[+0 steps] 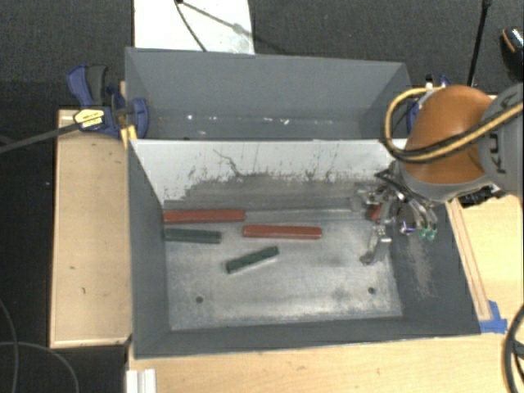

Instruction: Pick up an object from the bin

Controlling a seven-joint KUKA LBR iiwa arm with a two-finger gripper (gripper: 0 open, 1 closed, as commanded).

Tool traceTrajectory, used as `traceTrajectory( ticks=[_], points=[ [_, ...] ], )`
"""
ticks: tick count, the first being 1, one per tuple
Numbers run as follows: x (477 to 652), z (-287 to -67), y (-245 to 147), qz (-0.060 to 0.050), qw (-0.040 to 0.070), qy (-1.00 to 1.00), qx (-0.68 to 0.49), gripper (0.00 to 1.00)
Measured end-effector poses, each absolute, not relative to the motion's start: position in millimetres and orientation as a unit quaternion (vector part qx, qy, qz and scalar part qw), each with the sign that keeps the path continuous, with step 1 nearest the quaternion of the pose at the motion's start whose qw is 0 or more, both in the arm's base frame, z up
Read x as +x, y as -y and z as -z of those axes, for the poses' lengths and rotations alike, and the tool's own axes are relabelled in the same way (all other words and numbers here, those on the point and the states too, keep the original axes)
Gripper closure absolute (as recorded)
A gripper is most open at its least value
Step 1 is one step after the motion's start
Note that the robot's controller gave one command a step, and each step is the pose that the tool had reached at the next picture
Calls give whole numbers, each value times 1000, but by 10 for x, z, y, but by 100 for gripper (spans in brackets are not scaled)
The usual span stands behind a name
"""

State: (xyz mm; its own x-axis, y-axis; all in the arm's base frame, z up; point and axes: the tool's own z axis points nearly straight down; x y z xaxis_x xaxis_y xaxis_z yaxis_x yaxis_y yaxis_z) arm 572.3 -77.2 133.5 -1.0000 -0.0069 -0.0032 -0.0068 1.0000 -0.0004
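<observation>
The gripper (pixel 379 244) hung low at the right of the grey metal bin (pixel 286 297); open or closed, I could not tell. A short red-brown bar (pixel 282 232) lay apart to its left, near a slanted dark green stick (pixel 252 259). Farther left lay a longer red-brown bar (pixel 204 215) and a second green stick (pixel 192 236).

gripper (pixel 378 248) at 3 o'clock edge of bin (pixel 270 313) floor. long red bar (pixel 204 216), short green bar (pixel 192 236) at 9 o'clock; second red bar (pixel 282 232), tilted green bar (pixel 252 259) near centre.
</observation>
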Motion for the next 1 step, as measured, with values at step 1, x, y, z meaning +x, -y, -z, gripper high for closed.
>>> traceTrajectory(
  ticks=[1],
  points=[
    [5838,-1202,-13,-2,1,-999,-44,0]
  ],
)
